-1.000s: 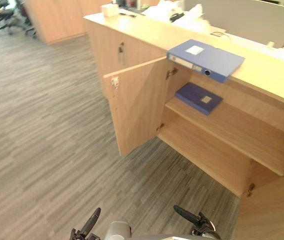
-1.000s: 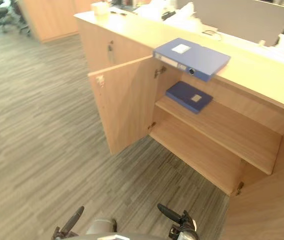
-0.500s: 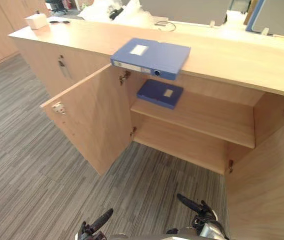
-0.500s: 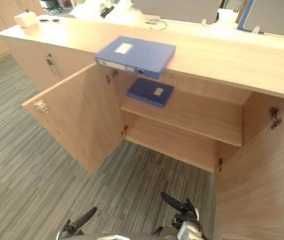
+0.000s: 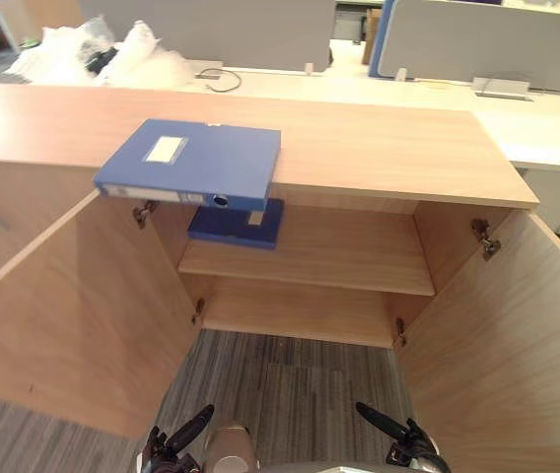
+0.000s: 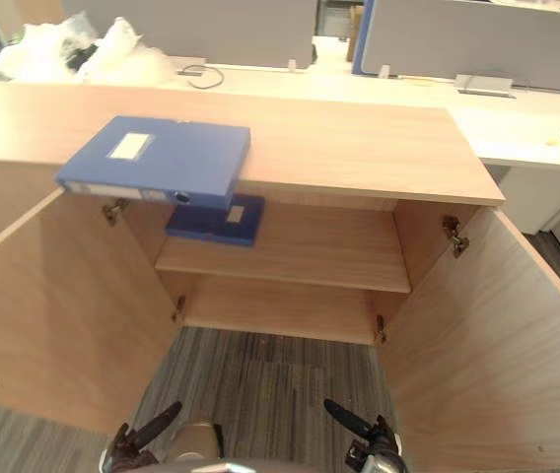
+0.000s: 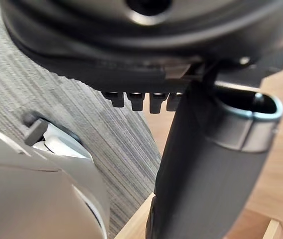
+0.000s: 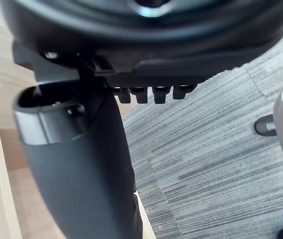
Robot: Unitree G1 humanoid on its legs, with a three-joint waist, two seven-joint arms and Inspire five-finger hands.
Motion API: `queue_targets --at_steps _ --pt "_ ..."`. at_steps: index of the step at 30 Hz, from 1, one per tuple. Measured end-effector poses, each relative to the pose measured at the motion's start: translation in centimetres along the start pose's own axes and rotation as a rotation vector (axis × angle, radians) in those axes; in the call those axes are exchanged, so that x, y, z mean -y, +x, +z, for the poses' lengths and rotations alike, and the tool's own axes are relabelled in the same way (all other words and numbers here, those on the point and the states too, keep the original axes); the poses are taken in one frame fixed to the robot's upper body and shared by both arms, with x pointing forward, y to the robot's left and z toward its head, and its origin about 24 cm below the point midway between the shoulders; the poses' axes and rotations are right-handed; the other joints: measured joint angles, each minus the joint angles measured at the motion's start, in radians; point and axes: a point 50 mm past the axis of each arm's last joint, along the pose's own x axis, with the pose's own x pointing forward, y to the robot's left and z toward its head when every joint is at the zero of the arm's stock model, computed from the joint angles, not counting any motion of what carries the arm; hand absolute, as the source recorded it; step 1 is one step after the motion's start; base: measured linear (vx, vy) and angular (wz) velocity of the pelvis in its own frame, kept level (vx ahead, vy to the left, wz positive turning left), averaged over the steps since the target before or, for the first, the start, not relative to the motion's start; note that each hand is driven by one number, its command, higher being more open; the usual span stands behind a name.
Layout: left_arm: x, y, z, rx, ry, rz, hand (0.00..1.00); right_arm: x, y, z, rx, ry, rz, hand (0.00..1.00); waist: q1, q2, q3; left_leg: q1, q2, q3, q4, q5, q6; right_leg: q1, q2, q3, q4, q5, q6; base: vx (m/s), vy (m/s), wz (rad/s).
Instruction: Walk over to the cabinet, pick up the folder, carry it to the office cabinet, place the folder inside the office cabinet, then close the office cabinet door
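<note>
A large blue box folder (image 5: 191,161) lies flat on the wooden cabinet top (image 5: 379,148), its front end jutting over the edge above the left door. A second, darker blue folder (image 5: 237,223) lies at the left end of the shelf (image 5: 329,256) inside the cabinet. Both cabinet doors stand wide: the left door (image 5: 73,315) and the right door (image 5: 507,335). My left hand (image 5: 176,445) and right hand (image 5: 390,434) hang low over the carpet, well short of the cabinet. Each is open and holds nothing, thumb (image 7: 206,164) and thumb (image 8: 81,164) sticking out.
Grey striped carpet (image 5: 290,384) runs between me and the cabinet. Beyond the cabinet top stand white desks (image 5: 546,123) with grey partitions (image 5: 221,30). White plastic bags (image 5: 112,54) lie at the far left. The lower cabinet compartment (image 5: 295,310) is bare.
The whole picture has swung round: the camera now faces the cabinet head on and closer, with both doors in view. The folders lie as before. Both hands stay low.
</note>
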Motion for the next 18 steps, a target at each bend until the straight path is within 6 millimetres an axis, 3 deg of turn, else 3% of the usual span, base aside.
queue_targets --at_steps 1,2,3,5,6,10,13,14,15,18 --pt "0.1 0.2 0.3 -0.001 0.012 -0.010 1.00 0.1 0.0 -0.3 -0.007 -0.003 -0.004 1.00 0.003 -0.015 0.002 0.011 -0.033 -0.010 -0.007 0.039 -0.022 0.015 -0.035 0.014 -0.010 -0.018 0.040 0.31 0.251 -0.17" --pt "0.0 0.4 0.8 0.016 0.025 -0.011 1.00 -0.4 -0.3 -1.0 -0.025 -0.010 0.012 1.00 -0.008 -0.045 -0.011 0.025 -0.068 -0.016 -0.045 0.042 -0.017 0.013 -0.056 0.016 -0.027 -0.011 0.040 0.26 0.185 0.05" --pt "0.1 0.4 0.9 0.021 0.025 -0.013 1.00 -0.6 -0.4 -1.2 -0.033 -0.006 0.018 1.00 -0.012 -0.053 -0.015 0.028 -0.080 -0.016 -0.055 0.043 -0.016 0.014 -0.061 0.016 -0.038 -0.004 0.037 0.17 0.091 0.18" --pt "0.6 0.5 0.6 0.001 0.024 -0.020 1.00 -1.1 -0.3 -1.1 -0.032 -0.006 0.034 1.00 -0.009 -0.057 -0.021 0.054 -0.098 -0.010 -0.081 0.044 -0.013 0.021 -0.079 0.019 -0.043 0.024 0.046 0.11 0.076 -0.03" --pt "0.6 0.4 0.4 -0.011 0.022 -0.020 1.00 -1.3 -0.4 -1.1 -0.032 -0.004 0.042 1.00 -0.009 -0.056 -0.028 0.080 -0.106 -0.001 -0.128 0.059 0.003 0.021 -0.090 0.021 -0.043 0.043 0.059 0.07 0.048 -0.13" --pt "0.5 0.3 -0.3 -0.036 0.026 -0.017 1.00 -0.9 -0.3 -1.1 -0.031 -0.007 0.034 1.00 -0.010 -0.043 -0.034 0.187 -0.138 0.030 -0.318 0.138 0.018 0.008 -0.127 0.047 -0.019 0.070 0.076 0.05 0.009 -0.20" --pt "0.7 0.0 -1.2 -0.063 0.020 -0.020 1.00 1.0 0.0 -0.9 -0.031 -0.030 -0.009 1.00 -0.012 -0.007 -0.034 0.259 -0.159 0.037 -0.406 0.144 0.024 -0.067 -0.165 0.075 0.155 0.066 0.079 0.03 0.105 -0.33" --pt "0.8 -0.1 -1.3 -0.066 0.020 -0.023 1.00 1.5 0.0 -0.8 -0.027 -0.042 -0.020 1.00 -0.011 -0.001 -0.031 0.282 -0.168 0.036 -0.426 0.143 0.025 -0.131 -0.192 0.094 0.295 0.064 0.076 0.02 0.140 -0.27" --pt "0.7 0.0 -1.2 -0.062 0.027 -0.025 1.00 1.7 -0.2 -1.3 -0.036 -0.044 -0.024 1.00 -0.016 -0.013 -0.025 0.300 -0.191 0.038 -0.430 0.139 0.031 -0.189 -0.229 0.102 0.434 0.065 0.072 0.02 0.124 -0.18" --pt "0.1 0.0 -0.9 -0.049 0.032 -0.017 1.00 1.7 -0.4 -1.8 -0.048 -0.050 -0.021 1.00 -0.018 -0.042 -0.032 0.320 -0.221 0.038 -0.441 0.136 0.044 -0.237 -0.281 0.100 0.553 0.077 0.054 0.03 0.061 0.01"
